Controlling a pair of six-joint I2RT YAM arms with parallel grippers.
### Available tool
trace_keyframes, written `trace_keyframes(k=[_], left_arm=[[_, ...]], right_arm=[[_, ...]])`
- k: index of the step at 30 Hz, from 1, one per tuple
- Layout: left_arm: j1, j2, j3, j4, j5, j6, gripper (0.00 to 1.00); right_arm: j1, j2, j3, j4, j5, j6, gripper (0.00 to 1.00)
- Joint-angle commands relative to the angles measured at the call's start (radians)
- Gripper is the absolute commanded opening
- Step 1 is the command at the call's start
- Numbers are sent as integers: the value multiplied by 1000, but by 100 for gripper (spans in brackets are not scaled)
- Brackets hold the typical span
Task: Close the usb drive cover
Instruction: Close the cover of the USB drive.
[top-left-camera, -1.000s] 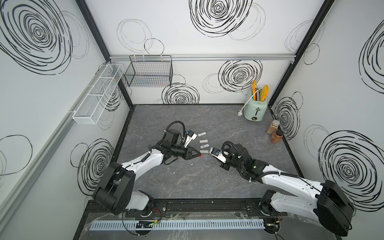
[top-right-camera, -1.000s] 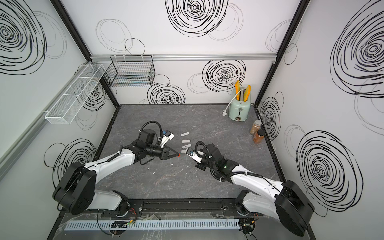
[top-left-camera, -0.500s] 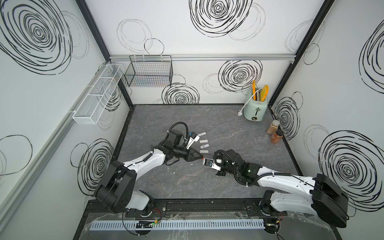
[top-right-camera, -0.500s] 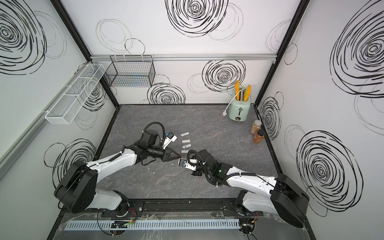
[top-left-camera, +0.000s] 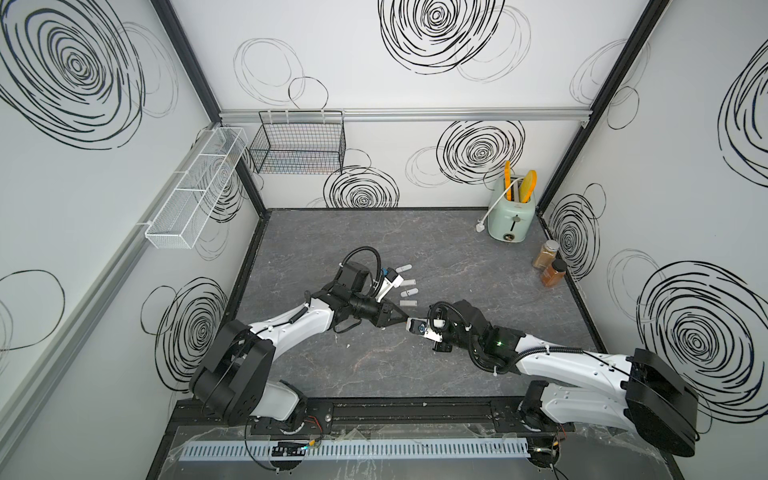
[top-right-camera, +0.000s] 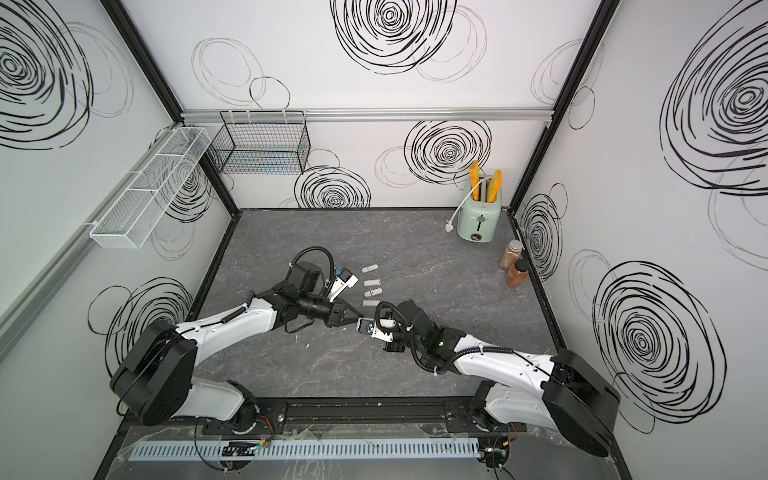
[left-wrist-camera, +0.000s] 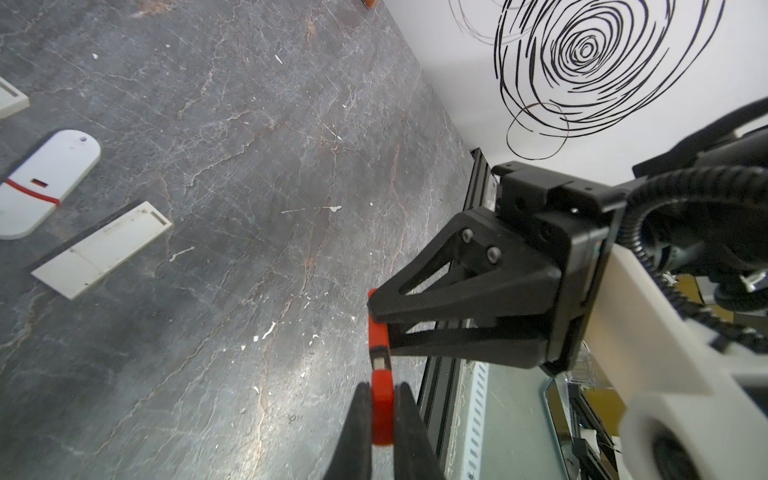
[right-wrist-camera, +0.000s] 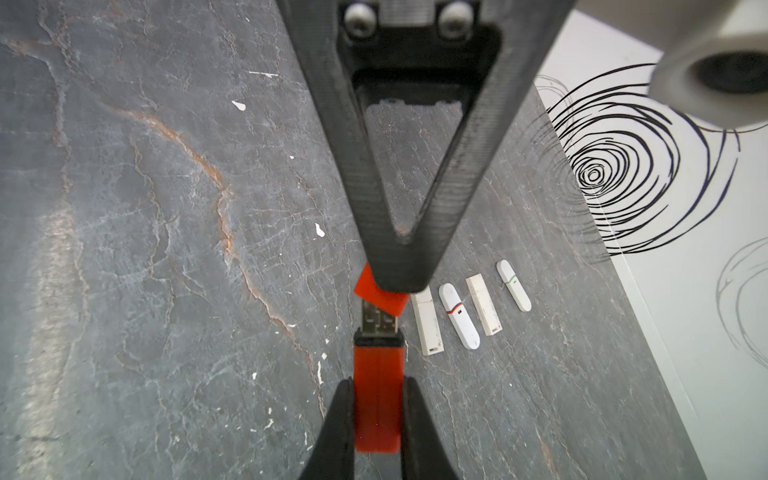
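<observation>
The right gripper (right-wrist-camera: 377, 382) is clamped on the body of the red drive (right-wrist-camera: 377, 415), with the bare metal plug (right-wrist-camera: 378, 322) pointing toward the left gripper (left-wrist-camera: 382, 395), which is pinched tight on the red cap (right-wrist-camera: 380, 297). Both parts appear to be held clear of the table (top-left-camera: 374, 374), between the two arms over its middle and near a row of white drives (right-wrist-camera: 459, 316). The cap sits skewed to the plug: one corner overlaps the plug's end, and the mouth is not square to it. Likely fault: if the arms press together in this attitude, the cap rim would catch on the plug edge and jam instead of sliding on. Secondary fault: each part is held by a narrow pinch, so a sideways load could rotate the cap in its grip or push the drive back through the fingers. A part that slips free would probably drop near the white drives. Correct the tilt before pressing.
</observation>
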Motion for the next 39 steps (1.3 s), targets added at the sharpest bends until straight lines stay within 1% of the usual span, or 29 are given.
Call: trace_keyframes(k=[1,7,12,16,18,22,25,27,30,32,34,36,39], left_arm=[[5,4,15,10,8,18,0],[-12,1,1,29,8,8,0],[-11,1,-8,73,8,-38,0],[-9,-9,-25,109,8,-72,0],[-11,-12,-36,134,9,-89,0],[-12,-18,-43,143,5,-102,0],[-20,-20,-50,143,-4,-91,0],[-21,-22,-48,125,-20,-72,0],[-23,-20,-58,141,-27,-75,0],[-24,-16,-52,140,-25,-81,0],[-24,-14,-46,136,-24,-85,0],[-24,-9,-51,150,-27,-90,0],[-23,-3,-49,148,-33,-92,0]], right_arm=[[5,-4,-8,28,15,-13,0],[4,-47,-32,110,21,34,0],[16,-69,-57,234,24,125,0],[49,-38,-55,342,61,177,0],[73,-4,-49,390,85,178,0],[117,65,1,424,138,171,0],[124,75,8,484,137,171,0],[123,73,28,485,142,171,0],[101,59,50,512,110,192,0],[83,55,64,537,72,237,0],[80,64,83,547,32,250,0],[92,80,103,539,0,219,0],[126,111,121,520,-9,118,0]])
